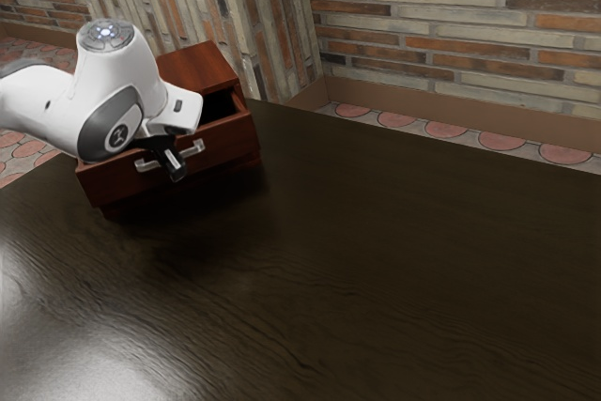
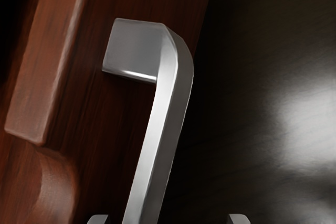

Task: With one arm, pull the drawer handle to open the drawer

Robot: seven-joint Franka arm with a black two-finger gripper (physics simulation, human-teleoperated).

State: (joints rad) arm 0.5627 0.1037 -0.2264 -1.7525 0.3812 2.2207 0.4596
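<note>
A reddish-brown wooden cabinet (image 1: 199,65) stands on the dark table at the exterior view's left. Its drawer (image 1: 228,141) is slid partly out, and a dark gap into its inside shows behind the front. A silver bar handle (image 1: 193,148) runs across the drawer front. My gripper (image 1: 175,170) hangs at the middle of that handle, with the white hand just above. In the wrist view the handle (image 2: 163,103) passes between my fingertips (image 2: 97,219), which stand apart on either side without both touching it. The gripper is open.
The dark wooden table (image 1: 376,260) stretches wide toward the exterior view's right and front. Brick walls (image 1: 451,16) rise behind it, and a tiled floor lies below them.
</note>
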